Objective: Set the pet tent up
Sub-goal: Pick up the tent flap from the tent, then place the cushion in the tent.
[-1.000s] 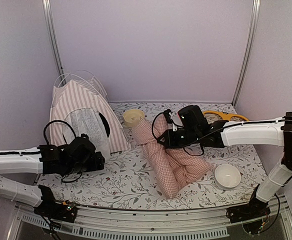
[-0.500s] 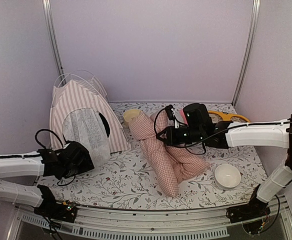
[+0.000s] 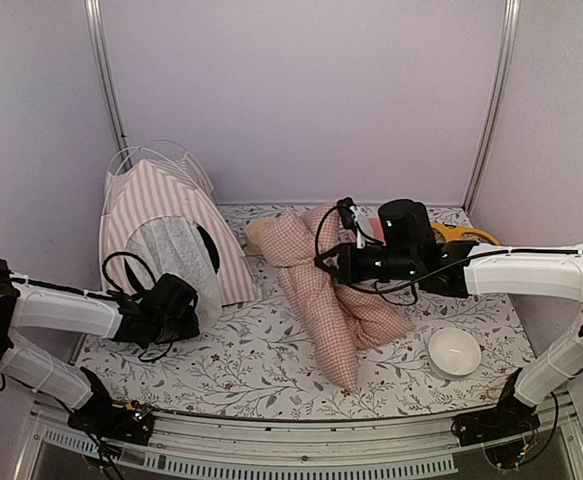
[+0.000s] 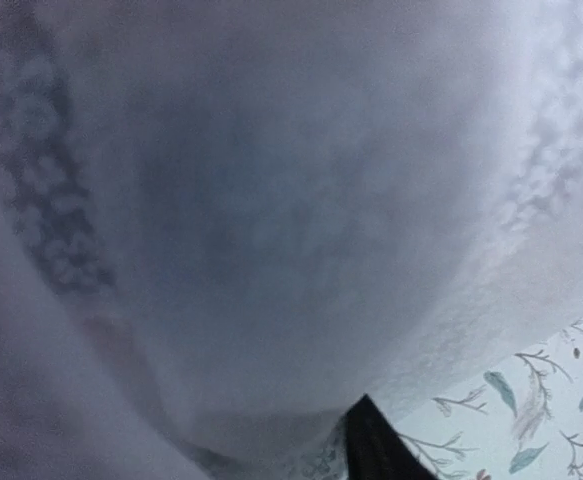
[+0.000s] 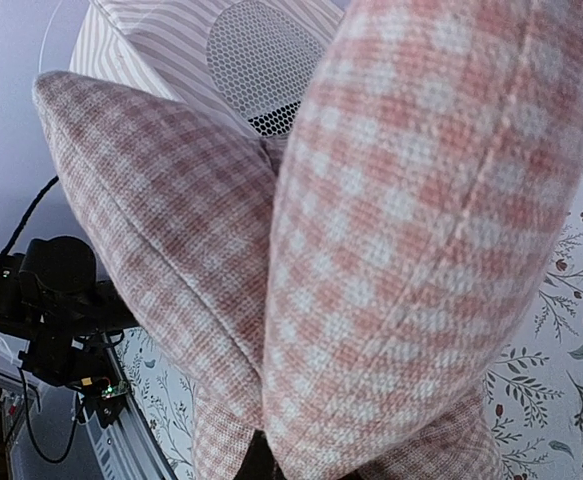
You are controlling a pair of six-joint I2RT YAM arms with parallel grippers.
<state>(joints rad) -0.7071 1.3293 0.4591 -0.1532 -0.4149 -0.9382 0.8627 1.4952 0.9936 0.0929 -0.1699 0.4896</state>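
Observation:
The pet tent (image 3: 156, 225) stands upright at the back left, pink-and-white striped, with its sheer white curtain (image 3: 176, 255) facing front. My left gripper (image 3: 187, 303) sits low at the curtain's bottom edge. In the left wrist view the curtain (image 4: 271, 200) fills the frame and only one dark fingertip (image 4: 373, 452) shows, so its jaws cannot be judged. My right gripper (image 3: 333, 262) is shut on the pink checked cushion (image 3: 323, 295), holding it folded and raised at one end. The cushion (image 5: 421, 250) covers the right wrist view, with the tent's mesh window (image 5: 256, 70) behind it.
A white bowl (image 3: 453, 351) sits at the front right. A yellow ring-shaped item (image 3: 463, 234) lies at the back right, and a cream round thing (image 3: 259, 233) peeks out behind the cushion. Metal frame posts (image 3: 103, 80) stand at the back corners.
My left arm drew back, then pushed forward to the curtain's lower edge. My right gripper moved upward, lifting the cushion's end higher, now partly covering the cream thing.

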